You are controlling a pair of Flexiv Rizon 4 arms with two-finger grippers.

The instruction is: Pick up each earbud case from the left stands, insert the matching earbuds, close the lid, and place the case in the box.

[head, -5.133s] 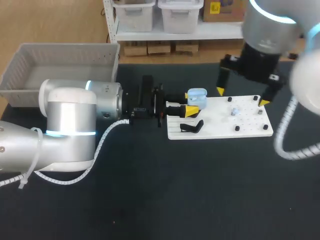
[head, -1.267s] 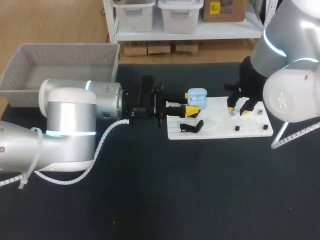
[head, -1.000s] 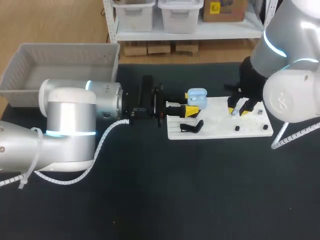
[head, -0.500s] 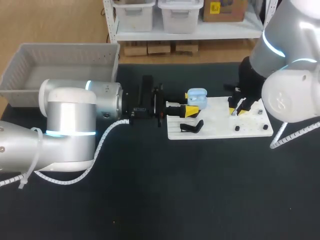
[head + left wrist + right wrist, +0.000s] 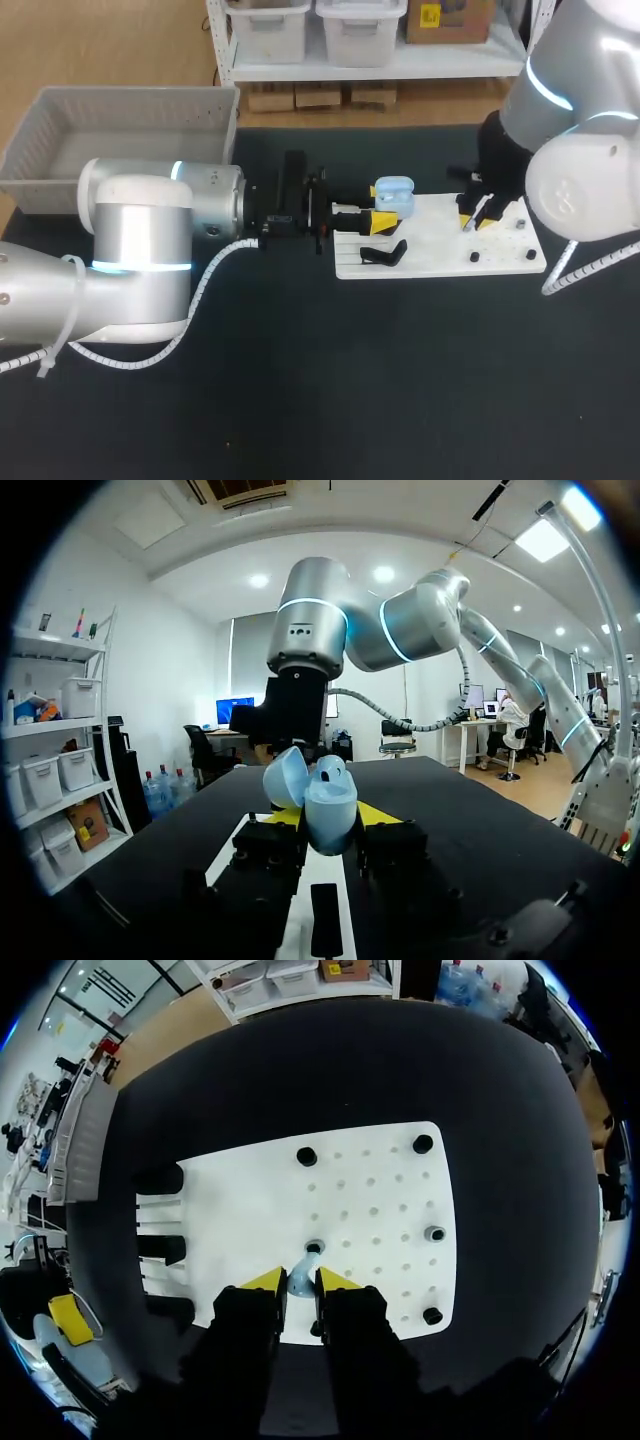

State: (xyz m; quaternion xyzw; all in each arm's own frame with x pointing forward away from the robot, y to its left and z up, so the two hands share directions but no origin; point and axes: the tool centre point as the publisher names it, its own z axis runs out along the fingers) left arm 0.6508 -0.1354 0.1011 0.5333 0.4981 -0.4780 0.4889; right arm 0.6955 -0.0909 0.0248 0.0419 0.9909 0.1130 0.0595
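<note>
While the left gripper (image 5: 325, 818) lies level over the middle of the bench, its jaws pinch the pale blue earbud case (image 5: 331, 802) from two sides, lid (image 5: 286, 777) swung open, at the left edge of the white board (image 5: 440, 250). In the board's right half the right gripper (image 5: 476, 214) points straight down, its yellow tips pressed on a small pale blue earbud (image 5: 300, 1280); whether the earbud touches the board I cannot tell. The grey box (image 5: 120, 130) sits at the bench's far left corner, well apart from both
</note>
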